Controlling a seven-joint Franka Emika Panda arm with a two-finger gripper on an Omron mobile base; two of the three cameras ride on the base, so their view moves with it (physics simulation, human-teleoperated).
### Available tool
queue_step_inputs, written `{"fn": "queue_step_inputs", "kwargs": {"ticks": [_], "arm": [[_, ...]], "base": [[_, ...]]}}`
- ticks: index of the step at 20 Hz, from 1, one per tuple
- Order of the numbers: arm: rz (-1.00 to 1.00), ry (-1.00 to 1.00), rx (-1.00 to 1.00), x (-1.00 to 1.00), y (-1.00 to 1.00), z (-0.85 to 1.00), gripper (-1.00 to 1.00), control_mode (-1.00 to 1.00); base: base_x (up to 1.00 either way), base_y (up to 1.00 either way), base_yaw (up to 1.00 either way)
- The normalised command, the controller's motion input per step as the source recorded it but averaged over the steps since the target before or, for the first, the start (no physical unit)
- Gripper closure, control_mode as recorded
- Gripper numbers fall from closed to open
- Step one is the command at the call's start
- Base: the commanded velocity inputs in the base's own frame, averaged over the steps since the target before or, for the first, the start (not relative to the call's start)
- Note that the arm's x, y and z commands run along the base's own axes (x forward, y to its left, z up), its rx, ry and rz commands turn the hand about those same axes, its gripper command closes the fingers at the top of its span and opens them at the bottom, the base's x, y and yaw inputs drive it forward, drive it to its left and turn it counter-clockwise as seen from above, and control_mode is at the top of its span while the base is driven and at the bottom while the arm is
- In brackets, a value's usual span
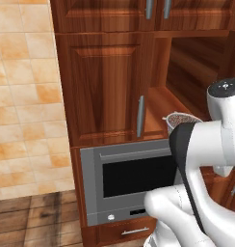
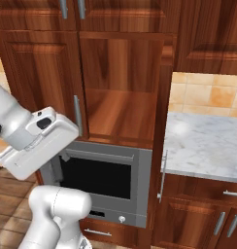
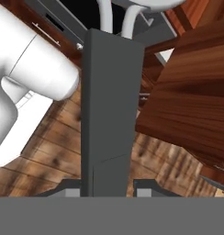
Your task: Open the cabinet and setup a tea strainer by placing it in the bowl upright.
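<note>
While the end effector clamps a flat grey bar handle, fingertips partly closed and pressed against its two sides, the right-hand door of the cabinet stands swung out. Judgement: the grip holds the tea strainer by its handle, so the opening step looks done and the pick is done too. Hand view looks down along the bar to the plank floor; the door's reddish-brown panel hangs just beside the handle, grain running in long glossy streaks. The left door is shut, raised panel, its grey bar upright at its inner edge. The open half shows a bare wooden shelf and a plain wood back wall. In the left base view a small round thing with a thin pale rim and speckled, mesh-like fill is held in the air in front of the shelf, partly behind the arm: probably the tea strainer, though too coarse to be sure; a short sliver at its left may be a small tab on the rim. Below the cabinet sits the grey oven with dark glass and a straight pull. To the right lies a white marble tabletop, smooth and veined, against tan tile. Next move, likely: keep hold of the bar and carry the strainer to the bowl.
</note>
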Motion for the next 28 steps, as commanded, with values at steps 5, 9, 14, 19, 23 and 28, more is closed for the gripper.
{"fn": "queue_step_inputs", "kwargs": {"ticks": [5, 9, 14, 19, 23, 28], "arm": [[0.02, -0.01, -0.07, -0.03, 0.01, 0.00, 1.00, -1.00], [0.03, 0.00, -0.12, 0.00, 0.00, 0.00, 1.00, -1.00], [0.02, 0.00, -0.09, -0.01, 0.00, 0.00, 1.00, -1.00], [0.00, 0.00, 0.00, 0.00, 0.00, 0.00, 1.00, -1.00], [0.00, 0.00, 0.00, 0.00, 0.00, 0.00, 1.00, -1.00], [0.00, 0.00, 0.00, 0.00, 0.00, 0.00, 1.00, -1.00]], "base": [[0.00, 0.00, 0.00], [0.00, 0.00, 0.00], [0.00, 0.00, 0.00], [0.00, 0.00, 0.00], [0.00, 0.00, 0.00], [0.00, 0.00, 0.00]]}}
